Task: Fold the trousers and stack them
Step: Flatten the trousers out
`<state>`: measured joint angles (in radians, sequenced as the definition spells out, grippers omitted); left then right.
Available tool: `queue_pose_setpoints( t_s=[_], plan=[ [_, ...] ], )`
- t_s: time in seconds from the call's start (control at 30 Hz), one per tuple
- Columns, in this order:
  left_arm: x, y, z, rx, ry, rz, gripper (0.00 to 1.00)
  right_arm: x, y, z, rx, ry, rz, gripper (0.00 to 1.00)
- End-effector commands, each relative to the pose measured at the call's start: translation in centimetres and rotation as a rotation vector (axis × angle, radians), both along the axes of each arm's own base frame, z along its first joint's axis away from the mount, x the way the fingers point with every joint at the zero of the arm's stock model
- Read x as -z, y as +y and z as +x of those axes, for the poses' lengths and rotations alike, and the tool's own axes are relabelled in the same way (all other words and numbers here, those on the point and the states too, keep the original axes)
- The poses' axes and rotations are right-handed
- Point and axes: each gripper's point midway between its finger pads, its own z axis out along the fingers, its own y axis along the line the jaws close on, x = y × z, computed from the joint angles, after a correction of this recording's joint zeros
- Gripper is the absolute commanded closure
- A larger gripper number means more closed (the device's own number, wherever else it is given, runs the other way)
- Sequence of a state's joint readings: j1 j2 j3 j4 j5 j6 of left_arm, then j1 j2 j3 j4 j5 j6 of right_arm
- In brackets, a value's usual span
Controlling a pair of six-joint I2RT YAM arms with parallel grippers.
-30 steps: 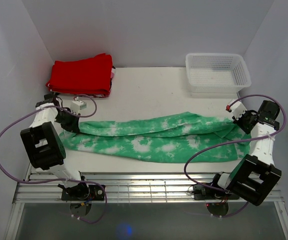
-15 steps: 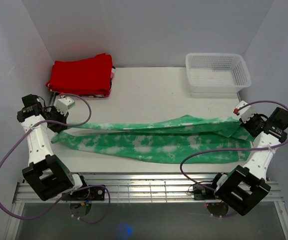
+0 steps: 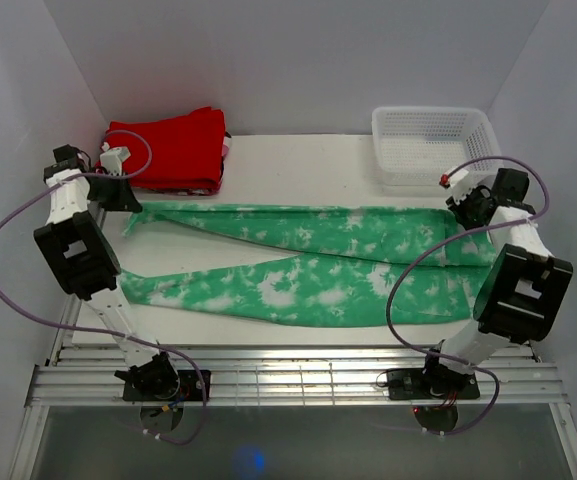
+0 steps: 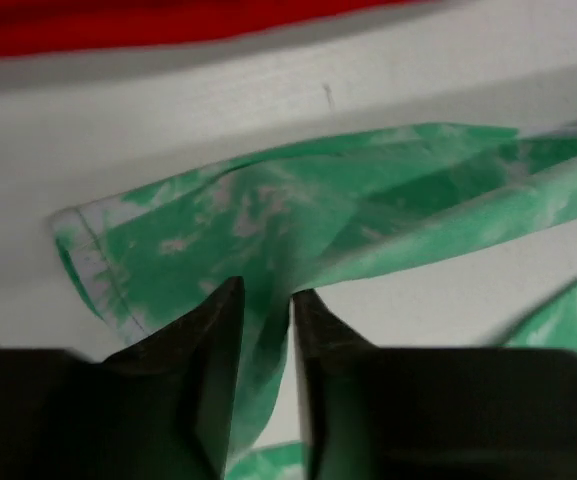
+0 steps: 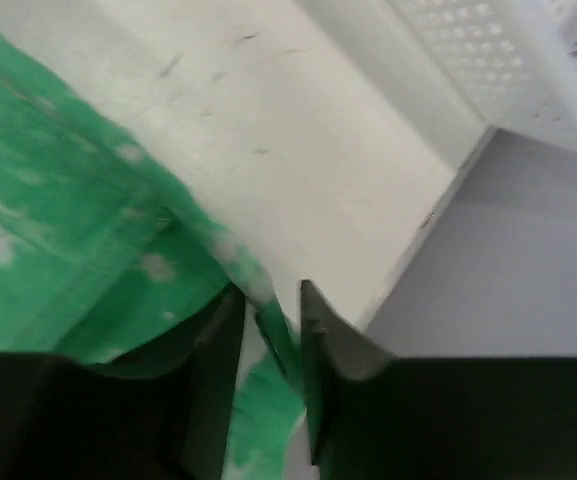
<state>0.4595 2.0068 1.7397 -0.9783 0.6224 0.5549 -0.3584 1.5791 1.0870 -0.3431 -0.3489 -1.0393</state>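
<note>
Moved since a second ago: both arms have swung back, the right one inward, and the cloth, then one bunched band, now lies spread.

- Table [image 3: 298, 170]: white, carries everything below.
- Trousers [image 3: 308, 290]: green tie-dye, laid lengthwise across the middle of the table. The waist is at the right, and the two legs splay apart toward the left in a narrow V. The far leg is stretched fairly taut, while the near leg lies slack and a little rumpled.
- Red garment [image 3: 168, 150]: folded, far-left corner, just beyond the far leg's cuff.
- Basket [image 3: 438, 172]: far-right corner, apart from the cloth.
- Left gripper [image 4: 266, 290]: jaws nearly closed, with a thin fold of the far leg near its cuff between them.
- Right gripper [image 5: 268, 290]: jaws nearly closed, with an edge of the waist end between them, close to the table's right edge.

Step in hand, as judged: spreading flat before the fold; nothing is folded yet. The next move probably calls for setting the cloth down and letting go. Then the far leg is retaken at cuff and waist and brought squarely over the near leg, edges matched.
</note>
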Motion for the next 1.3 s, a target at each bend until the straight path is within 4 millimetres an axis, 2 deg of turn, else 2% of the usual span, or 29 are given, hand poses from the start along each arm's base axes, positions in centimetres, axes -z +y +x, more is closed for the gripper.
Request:
queue_pose_setpoints(
  t_s=[0.0,0.03,0.07,0.1,0.13,0.17,0.2,0.23,0.27,0.33,0.37,0.43,0.47,0.5,0.53,0.57,0.67,0.77,0.87,1.1,1.27],
  plan=[
    [-2.8,2.9,5.3,-0.164,-0.075,0.022,0.56,-4.7,-4.4,5.0,0.227,-0.125,-0.111,0.60],
    [-1.9,3.0,5.5,-0.166,-0.049,0.012,0.32,-4.5,-4.3,5.0,0.233,-0.106,-0.114,0.42],
    [-2.4,3.0,5.4,-0.170,-0.047,0.011,0.13,-4.9,-4.2,4.7,0.244,-0.095,-0.119,0.03],
    [-2.6,3.0,5.1,-0.164,-0.048,0.023,0.10,-5.3,-4.2,4.5,0.247,-0.102,-0.119,0.10],
    [-4.6,3.0,4.6,-0.158,-0.087,0.053,0.09,-5.9,-4.2,4.2,0.253,-0.112,-0.123,0.10],
    [-5.3,3.1,3.9,-0.151,-0.103,0.074,0.09,-7.2,-3.8,3.2,0.249,-0.120,-0.125,0.10],
    [-6.1,2.9,3.1,-0.138,-0.116,0.092,0.07,-7.5,-3.7,2.5,0.231,-0.115,-0.134,0.10],
    [-6.9,2.5,1.0,-0.097,-0.123,0.135,0.06,-8.1,-3.5,1.7,0.218,-0.118,-0.137,0.10],
    [-7.0,2.7,-0.4,-0.086,-0.113,0.175,0.06,-8.9,-2.8,0.1,0.193,-0.105,-0.131,0.10],
    [-6.6,2.3,-3.4,-0.033,-0.081,0.206,0.05,-8.8,-2.6,-2.1,0.135,-0.061,-0.147,0.09],
    [-6.2,2.3,-6.4,-0.007,-0.050,0.224,0.05,-9.5,-2.1,-3.3,0.103,-0.065,-0.141,0.08],
    [-5.4,2.3,-9.6,0.000,-0.007,0.218,0.05,-6.7,-1.1,-7.1,0.029,0.075,-0.144,0.05],
    [-5.0,2.7,-11.8,0.001,0.008,0.227,0.04,-6.2,-0.8,-8.4,0.013,0.102,-0.150,0.04],
    [-4.4,2.9,-13.0,-0.002,0.029,0.217,0.04,-4.7,-0.1,-10.7,-0.017,0.190,-0.131,0.04],
    [-3.8,2.7,-14.5,-0.001,0.063,0.202,0.04,-3.0,0.4,-12.2,-0.047,0.242,-0.124,0.02],
    [-2.5,3.0,-16.2,-0.006,0.100,0.186,0.04,-2.4,0.6,-13.3,-0.054,0.270,-0.119,0.00],
    [-1.1,3.3,-19.2,0.012,0.138,0.170,0.03,1.1,2.1,-17.1,-0.101,0.415,-0.074,0.04],
    [-0.4,4.1,-20.9,0.050,0.144,0.192,0.02,3.7,2.0,-19.2,-0.116,0.497,-0.093,0.05],
    [-0.1,4.9,-21.5,0.102,0.130,0.222,0.02,5.2,1.6,-19.5,-0.114,0.510,-0.120,0.05],
    [0.9,4.5,-22.4,0.356,0.035,0.341,0.06,6.6,0.6,-19.3,-0.066,0.564,-0.123,0.10],
    [1.5,4.4,-21.4,0.459,-0.058,0.389,0.11,7.2,0.3,-19.3,-0.065,0.573,-0.129,0.14]
  ],
)
